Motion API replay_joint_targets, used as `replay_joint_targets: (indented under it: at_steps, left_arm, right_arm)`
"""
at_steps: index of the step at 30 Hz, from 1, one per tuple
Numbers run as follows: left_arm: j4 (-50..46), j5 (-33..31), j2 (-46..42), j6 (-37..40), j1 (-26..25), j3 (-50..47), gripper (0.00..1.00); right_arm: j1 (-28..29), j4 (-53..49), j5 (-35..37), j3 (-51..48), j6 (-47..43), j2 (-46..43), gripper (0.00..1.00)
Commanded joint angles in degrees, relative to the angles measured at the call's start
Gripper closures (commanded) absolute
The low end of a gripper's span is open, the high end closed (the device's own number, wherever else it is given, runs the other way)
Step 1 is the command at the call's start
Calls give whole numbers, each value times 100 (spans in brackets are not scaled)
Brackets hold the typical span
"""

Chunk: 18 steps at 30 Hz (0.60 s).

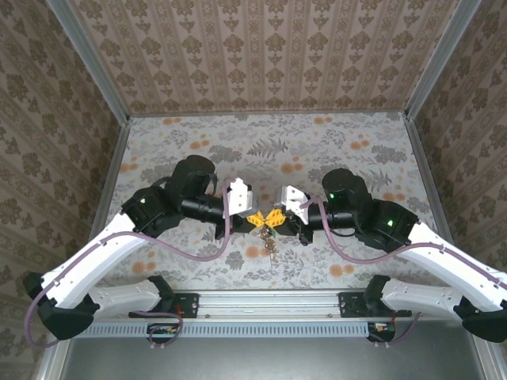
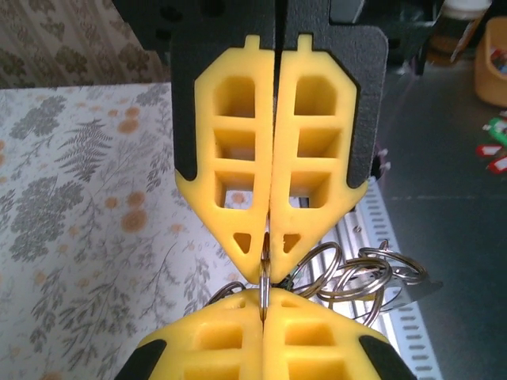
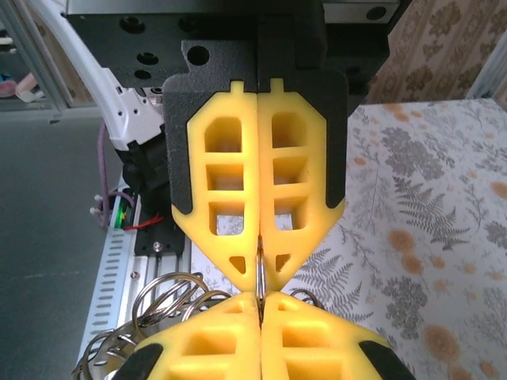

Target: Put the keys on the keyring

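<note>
Left wrist view: left gripper (image 2: 263, 307) at bottom edge, yellow fingers pressed shut on the keyring (image 2: 264, 283) (thin wire, seen edge-on). The right gripper (image 2: 269, 260) is opposite, tip to tip, likewise clamped on that wire. Split rings (image 2: 352, 273) bunch just right of the tips. Green and red pieces (image 2: 493, 148) lie far right on grey floor, too small to identify.

Right wrist view: right gripper at bottom, left gripper above, both closed on the keyring. Split rings are at lower left, over the rail (image 3: 119, 269).

Top view: both grippers meet above the floral table (image 1: 356, 158), with the split rings dangling beneath them.
</note>
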Motion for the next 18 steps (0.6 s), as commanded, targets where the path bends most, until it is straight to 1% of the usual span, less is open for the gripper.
replay_joint_targets:
  at_steps: [1, 5, 7, 11, 14, 18]
  left_arm:
    - [993, 706, -191, -441, 11, -99, 100]
    - [1374, 730, -336, -632, 9, -283, 100]
    - [1581, 747, -394, -729, 12, -374, 100]
    - [2197, 723, -509, -1001, 12, -682, 100]
    - [2521, 651, -560, -1098, 13, -832, 100]
    - [2648, 589, -587, -1124, 12, -898, 100]
  right_arm:
    - [55, 363, -447, -49, 68, -24, 90]
    - [53, 372, -617, -25, 24, -66, 92]
    - [46, 410, -744, -16, 30, -55, 91]
    - [49, 502, -984, -61, 83, -24, 85]
    - [55, 544, -930, -111, 114, -65, 81]
    - [55, 512, -796, -127, 117, -153, 79]
